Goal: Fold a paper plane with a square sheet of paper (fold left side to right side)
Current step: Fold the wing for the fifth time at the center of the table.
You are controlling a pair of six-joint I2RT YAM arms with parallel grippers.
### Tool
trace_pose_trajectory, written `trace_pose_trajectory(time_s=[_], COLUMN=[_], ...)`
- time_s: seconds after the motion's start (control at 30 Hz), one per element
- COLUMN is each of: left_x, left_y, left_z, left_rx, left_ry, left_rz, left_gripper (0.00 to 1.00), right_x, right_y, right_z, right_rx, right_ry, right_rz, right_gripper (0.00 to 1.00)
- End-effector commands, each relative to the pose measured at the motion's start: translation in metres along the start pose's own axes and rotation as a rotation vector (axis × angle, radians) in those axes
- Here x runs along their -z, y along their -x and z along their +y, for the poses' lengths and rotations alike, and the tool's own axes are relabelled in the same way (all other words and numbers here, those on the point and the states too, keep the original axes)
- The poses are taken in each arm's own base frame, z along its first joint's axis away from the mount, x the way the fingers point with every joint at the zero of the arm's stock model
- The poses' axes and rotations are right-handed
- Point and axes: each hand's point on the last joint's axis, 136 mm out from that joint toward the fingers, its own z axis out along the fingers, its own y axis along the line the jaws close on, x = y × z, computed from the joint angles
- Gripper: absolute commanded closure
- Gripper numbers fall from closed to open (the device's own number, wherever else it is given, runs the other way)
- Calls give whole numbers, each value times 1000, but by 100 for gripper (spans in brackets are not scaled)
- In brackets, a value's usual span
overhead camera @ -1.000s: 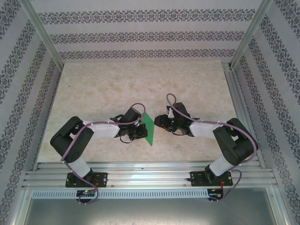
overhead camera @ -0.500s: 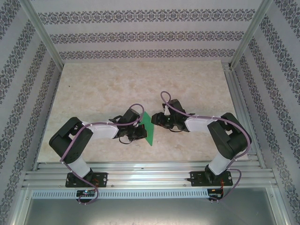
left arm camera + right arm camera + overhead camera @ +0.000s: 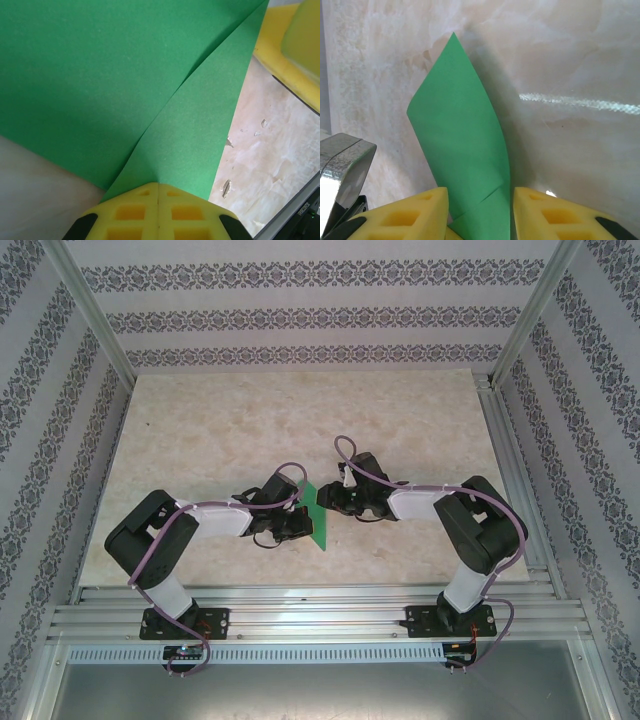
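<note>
Two-sided hold on the square sheet of paper point(image 3: 317, 517), upright on the table point(image 3: 200, 430) and running near to far: pinches it tight in the left gripper point(image 3: 158, 187), straddles its other edge with the right gripper point(image 3: 480, 200) spread.

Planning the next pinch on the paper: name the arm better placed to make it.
Right, probably: the right pincer, open, straddles the green paper; the left pincer is shut, holding it.

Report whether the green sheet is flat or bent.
Bent: the green sheet stands up curved, two layers meeting in the shut left pincer.
</note>
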Motion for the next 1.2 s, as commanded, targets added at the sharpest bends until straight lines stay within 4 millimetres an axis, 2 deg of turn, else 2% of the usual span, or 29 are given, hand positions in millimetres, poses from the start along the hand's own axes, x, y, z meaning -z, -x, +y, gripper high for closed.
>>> trace_pose_trajectory(time_s=[0.0, 0.23, 0.43, 0.57, 0.73, 0.83, 0.93, 1.17], left_x=[3, 4, 10, 36, 83, 96, 90, 57], left_y=[10, 11, 14, 27, 48, 57, 59, 58], left_z=[-7, -7, -14, -32, -45, -44, -41, -23], left_rx=[-5, -7, -9, -23, -11, 20, 30, 73], left_ry=[-24, -19, -42, -98, -172, -211, -215, -205], left_rz=[-26, -28, -32, -72, -143, -146, -113, -51], left_gripper=[97, 97, 96, 88, 70, 70, 79, 90], right_x=[-5, -8, -3, -2, 0, 0, -2, -2], right_y=[1, 0, -2, -5, -3, -3, -6, -5], right_z=[13, 16, 11, 8, 8, 10, 12, 19], right_rx=[22, 38, 100, 176, 219, 228, 232, 246], right_ry=[34, 33, -49, -125, -164, -162, -159, -148], right_rz=[8, 17, 21, 43, 31, 30, 38, 36], right_gripper=[63, 70, 88, 96, 97, 96, 95, 95])
